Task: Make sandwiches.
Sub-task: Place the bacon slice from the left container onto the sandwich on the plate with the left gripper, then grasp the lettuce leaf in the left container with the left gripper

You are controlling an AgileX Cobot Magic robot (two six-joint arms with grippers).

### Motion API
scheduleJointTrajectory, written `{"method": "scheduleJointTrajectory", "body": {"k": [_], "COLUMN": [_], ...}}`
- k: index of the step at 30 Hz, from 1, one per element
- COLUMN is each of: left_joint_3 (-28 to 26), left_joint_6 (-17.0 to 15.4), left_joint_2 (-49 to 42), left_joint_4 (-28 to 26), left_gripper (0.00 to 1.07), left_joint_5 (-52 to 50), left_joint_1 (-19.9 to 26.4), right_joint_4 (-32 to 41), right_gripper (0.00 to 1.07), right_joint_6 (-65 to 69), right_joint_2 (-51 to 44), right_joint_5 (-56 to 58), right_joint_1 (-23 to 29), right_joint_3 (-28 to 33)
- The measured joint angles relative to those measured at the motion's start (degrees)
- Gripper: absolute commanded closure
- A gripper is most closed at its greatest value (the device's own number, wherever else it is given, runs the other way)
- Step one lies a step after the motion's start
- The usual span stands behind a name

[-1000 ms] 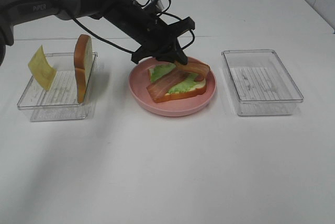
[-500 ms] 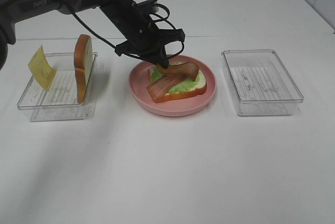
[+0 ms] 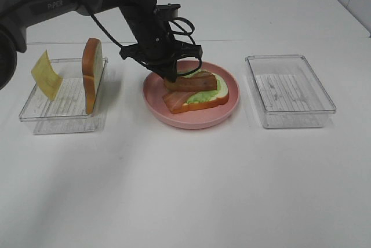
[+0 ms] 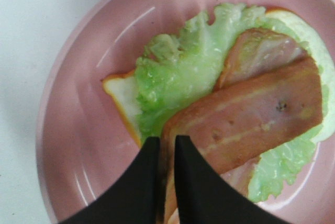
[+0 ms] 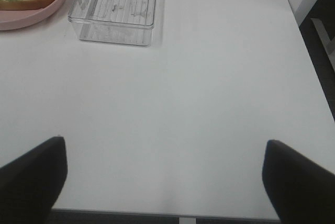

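White table (image 3: 185, 190), three stations in a row. Centre: round pink plate (image 3: 191, 119) carrying the open sandwich (image 3: 200, 98). The stack reads, from the bottom, a white bread slice (image 4: 119, 90) with orange-brown crust, then a green lettuce leaf (image 4: 178, 72) covering most of it, then two reddish-brown bacon strips. The lower bacon strip (image 4: 261, 51) lies on the lettuce and is partly covered by the upper bacon strip (image 4: 251, 124), which runs slantwise across it. No top slice on the stack yet. The left gripper (image 4: 167, 139) reaches down over the plate's left-arm side, at the near end of the upper bacon strip. Its jaws are pressed almost together with only a thin slit between them, and the strip's edge runs into that slit, so it reads as a pinch on the bacon's end. On the left arm's side a clear tray (image 3: 35, 115) holds a yellow cheese square (image 3: 46, 74) leaning at its outer end and a second bread slice (image 3: 91, 77) standing on edge against its inner wall. On the right arm's side sits another clear tray (image 3: 290, 117), well apart from the plate, with nothing seen inside it. The right gripper (image 5: 163, 143) hangs over bare table near the table's edge, jaws spread wide, nothing between them.
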Motion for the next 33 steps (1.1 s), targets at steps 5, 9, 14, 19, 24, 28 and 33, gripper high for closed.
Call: {"method": "scheduleJointTrajectory", "body": {"k": [5,9,14,19,24,28,33], "left_joint_3": [0.00,0.00,0.00,-0.06,-3.84,-5.61,-6.76], "left_joint_6": [-0.23,-0.23,-0.06,0.11,0.86,1.38,1.49], "left_joint_2": [0.00,0.00,-0.17,-2.52,-7.28,-9.68,-13.52], "left_joint_4": [0.17,-0.34,-0.63,-0.57,1.72,4.30,9.00], "left_gripper": [0.65,0.32,0.05,0.05,0.05,0.05,0.05], "left_joint_5": [-0.11,-0.57,-1.09,-0.74,3.55,6.88,10.83], "left_joint_1": [0.00,0.00,0.00,0.00,0.00,0.00,0.00], "right_joint_4": [0.00,0.00,0.00,0.00,0.00,0.00,0.00], "right_gripper": [0.09,0.09,0.09,0.09,0.09,0.09,0.09], "right_joint_6": [0.00,0.00,0.00,0.00,0.00,0.00,0.00], "right_joint_2": [0.00,0.00,0.00,0.00,0.00,0.00,0.00], "right_joint_5": [0.00,0.00,0.00,0.00,0.00,0.00,0.00], "right_joint_1": [0.00,0.00,0.00,0.00,0.00,0.00,0.00], "right_joint_3": [0.00,0.00,0.00,0.00,0.00,0.00,0.00]}}
